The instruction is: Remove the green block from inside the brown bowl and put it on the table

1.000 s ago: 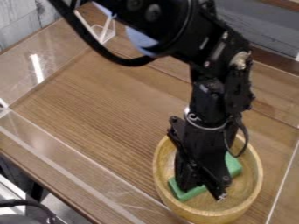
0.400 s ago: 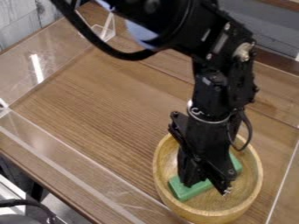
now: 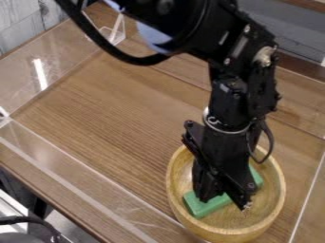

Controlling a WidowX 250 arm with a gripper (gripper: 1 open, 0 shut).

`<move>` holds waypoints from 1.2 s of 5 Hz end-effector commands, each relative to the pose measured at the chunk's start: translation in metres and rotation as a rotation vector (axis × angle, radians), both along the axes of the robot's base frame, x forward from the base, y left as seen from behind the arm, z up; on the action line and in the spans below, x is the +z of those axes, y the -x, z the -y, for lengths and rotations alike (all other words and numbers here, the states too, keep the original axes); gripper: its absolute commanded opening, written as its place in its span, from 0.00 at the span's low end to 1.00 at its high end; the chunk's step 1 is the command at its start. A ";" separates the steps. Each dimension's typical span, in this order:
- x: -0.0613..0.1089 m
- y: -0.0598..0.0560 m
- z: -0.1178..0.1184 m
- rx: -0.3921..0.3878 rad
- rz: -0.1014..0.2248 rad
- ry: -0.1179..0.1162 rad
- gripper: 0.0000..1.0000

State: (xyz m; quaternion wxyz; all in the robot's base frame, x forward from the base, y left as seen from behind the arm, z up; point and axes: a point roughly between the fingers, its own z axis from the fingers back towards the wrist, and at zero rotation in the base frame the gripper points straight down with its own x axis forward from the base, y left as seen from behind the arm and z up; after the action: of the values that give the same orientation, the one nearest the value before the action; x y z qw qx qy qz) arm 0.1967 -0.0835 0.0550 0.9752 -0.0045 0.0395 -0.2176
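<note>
The brown bowl point(image 3: 184, 171) sits on the table point(image 3: 114, 114) at the lower right. The green block point(image 3: 203, 202) lies inside it, and its ends show on both sides of the fingers. My gripper point(image 3: 229, 196) points straight down into the bowl with its jaws over the middle of the block. The block's middle is hidden behind the fingers, and it rests low in the bowl.
Clear acrylic walls point(image 3: 51, 152) edge the tabletop at the left and front. The black arm point(image 3: 191, 38) reaches in from the top. Bare wood-grain surface lies to the left of and behind the bowl.
The arm has shifted very slightly over the bowl. The gripper stays down on the block, and the block has not left the bowl.
</note>
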 end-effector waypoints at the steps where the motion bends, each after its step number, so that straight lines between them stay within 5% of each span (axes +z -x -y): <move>1: 0.015 -0.010 0.000 0.020 0.070 0.021 0.00; 2: 0.012 -0.011 0.000 0.027 0.071 0.021 1.00; 6: -0.017 -0.015 0.000 0.011 0.080 0.029 1.00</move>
State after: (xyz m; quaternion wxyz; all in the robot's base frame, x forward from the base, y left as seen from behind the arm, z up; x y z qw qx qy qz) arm 0.2068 -0.0844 0.0322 0.9760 -0.0085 0.0121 -0.2175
